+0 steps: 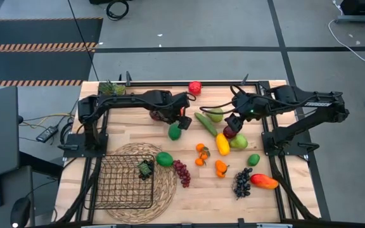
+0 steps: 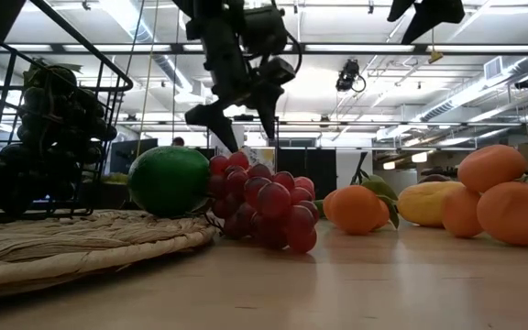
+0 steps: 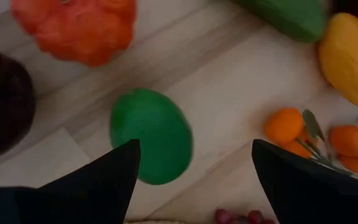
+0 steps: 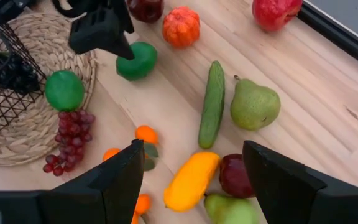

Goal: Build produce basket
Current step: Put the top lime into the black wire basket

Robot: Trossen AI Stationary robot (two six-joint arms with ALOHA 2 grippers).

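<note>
left hand [image 1: 181,121] open above lime [image 1: 175,132] | right hand [image 1: 233,125] open over pear [image 1: 239,142]

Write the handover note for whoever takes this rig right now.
Left gripper: open, empty, above a green lime at mid-table.
Right gripper: open, empty, over the pears, cucumber and yellow squash.
Basket: on the straw mat, holding one dark grape bunch.
Left: everything else, including the second lime and red grapes by the mat.
</note>
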